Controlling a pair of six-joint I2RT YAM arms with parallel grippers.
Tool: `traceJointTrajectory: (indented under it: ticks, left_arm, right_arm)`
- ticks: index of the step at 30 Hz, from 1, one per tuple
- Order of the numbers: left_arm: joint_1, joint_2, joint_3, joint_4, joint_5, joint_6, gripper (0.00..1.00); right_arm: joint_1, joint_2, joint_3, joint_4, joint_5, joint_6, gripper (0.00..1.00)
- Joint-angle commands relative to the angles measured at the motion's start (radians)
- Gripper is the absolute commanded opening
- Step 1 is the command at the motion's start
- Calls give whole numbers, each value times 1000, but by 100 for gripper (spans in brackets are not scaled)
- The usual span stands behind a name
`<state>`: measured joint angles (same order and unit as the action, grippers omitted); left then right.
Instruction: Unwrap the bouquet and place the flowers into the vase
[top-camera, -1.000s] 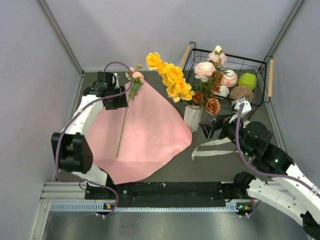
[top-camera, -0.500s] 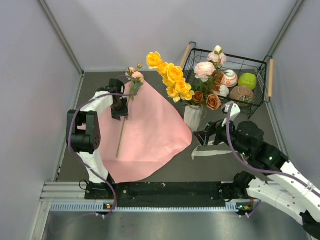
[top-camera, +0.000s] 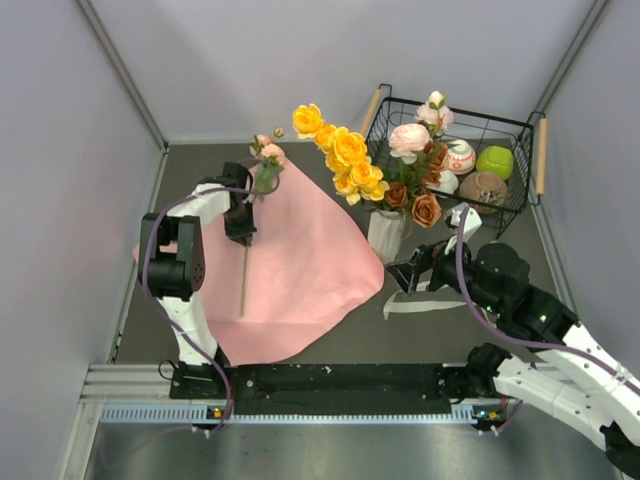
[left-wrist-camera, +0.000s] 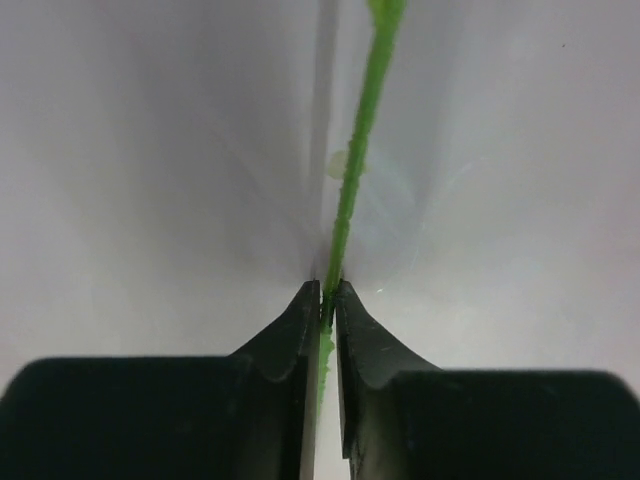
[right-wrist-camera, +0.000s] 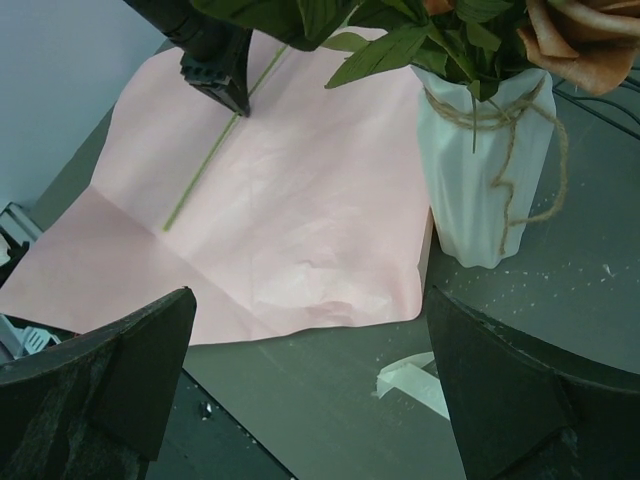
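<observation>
Newly closed, left fingers (left-wrist-camera: 288, 352) are pinching a flower stem (left-wrist-camera: 352, 185) left of the vase (top-camera: 384, 238). Right fingers (right-wrist-camera: 120, 372) are gaping wide beside it.

One vase (top-camera: 385, 238), basket (top-camera: 452, 111), paper sheet (top-camera: 300, 262) and loose flower (top-camera: 244, 276).

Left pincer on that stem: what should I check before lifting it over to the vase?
1. Left pincer grip on the flower stem: ok, the jaws pinch it.
2. Stem free to lift: ok, nothing covers it on the pink sheet.
3. Vase upright: ok.
4. Room in the vase neck: cannot tell, the flowers in it hide the mouth.
5. Right pincer out of the way: not ok, it is open and empty close in front of the vase.
</observation>
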<state>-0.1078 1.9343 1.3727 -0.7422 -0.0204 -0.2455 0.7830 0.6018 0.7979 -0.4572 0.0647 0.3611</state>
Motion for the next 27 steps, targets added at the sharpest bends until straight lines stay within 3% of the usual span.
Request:
traceJointTrajectory:
  ticks: [1, 4, 9, 16, 23, 27]
  left_arm:
    - [-12, -15, 32, -8, -35, -9, 10]
    - [-18, -66, 45, -29, -47, -3, 0]
    - [-23, -233, 104, -85, -38, -8, 0]
    - [-23, -559, 160, -74, 86, -44, 0]
    - [-23, -987, -16, 330, 408, -142, 0]
    - [-23, -1094, -81, 618, 809, -318, 0]
  right_arm:
    - [-5, -27, -3, 34, -9, 12, 99]
    - [-7, -30, -3, 32, -14, 16, 99]
    - [-5, -30, 7, 34, -13, 19, 99]
    - [-7, 7, 46, 45, -90, 3, 99]
    - [-5, 68, 110, 141, -351, -25, 98]
    - [41, 142, 170, 170, -460, -28, 96]
